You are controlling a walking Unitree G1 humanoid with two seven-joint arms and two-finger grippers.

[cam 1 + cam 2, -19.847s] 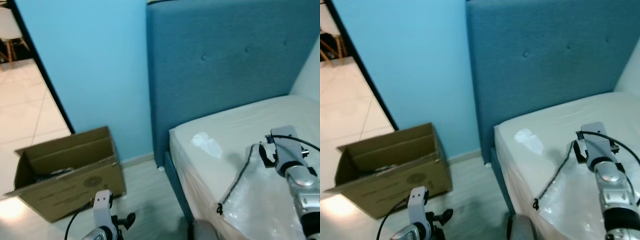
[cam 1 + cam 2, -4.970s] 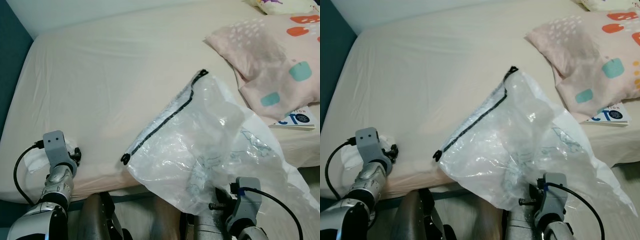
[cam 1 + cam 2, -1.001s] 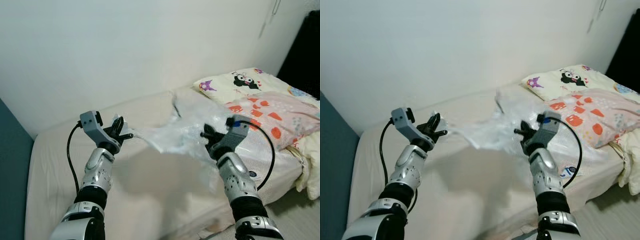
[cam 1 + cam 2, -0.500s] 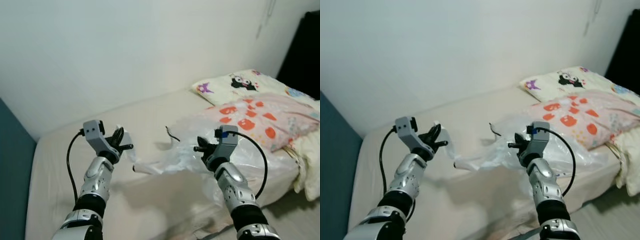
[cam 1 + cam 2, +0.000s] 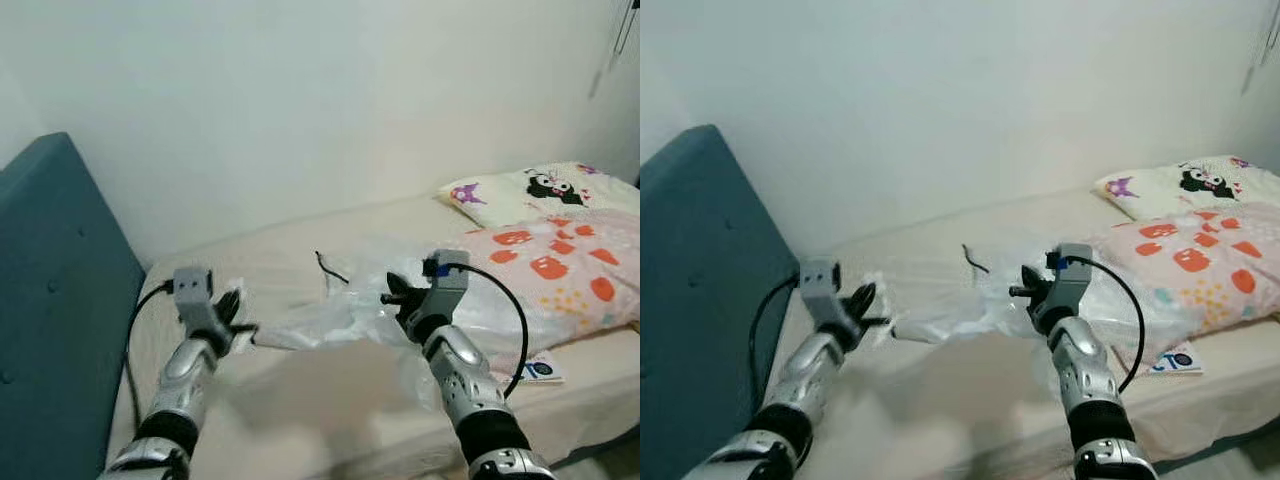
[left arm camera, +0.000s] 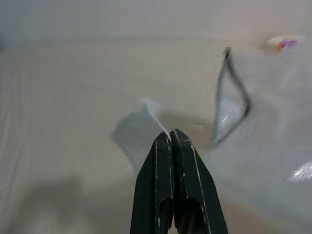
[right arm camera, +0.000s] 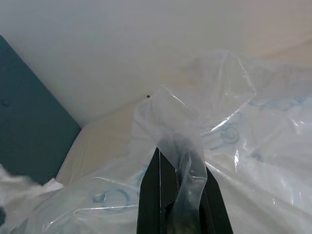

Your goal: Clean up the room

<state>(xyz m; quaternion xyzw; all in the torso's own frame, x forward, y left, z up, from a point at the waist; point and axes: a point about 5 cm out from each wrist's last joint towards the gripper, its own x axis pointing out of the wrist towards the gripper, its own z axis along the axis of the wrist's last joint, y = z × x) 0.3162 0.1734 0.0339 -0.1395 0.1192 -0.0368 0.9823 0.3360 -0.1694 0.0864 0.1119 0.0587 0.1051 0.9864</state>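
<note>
Left gripper holds a white tissue, and right gripper, jaws clamped, holds the clear plastic bag [image 5: 330, 318] above the bed [image 5: 300, 410] (presumably to open it for rubbish).

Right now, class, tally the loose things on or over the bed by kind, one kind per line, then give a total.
Pillows: 2, an owl-print pillow and a pink patterned pillow
Plastic bags: 1, a clear plastic bag held up by the right gripper
Books: 1, a book at the mattress edge
Tissues: 1, a white tissue in the left gripper
Total: 5
</note>
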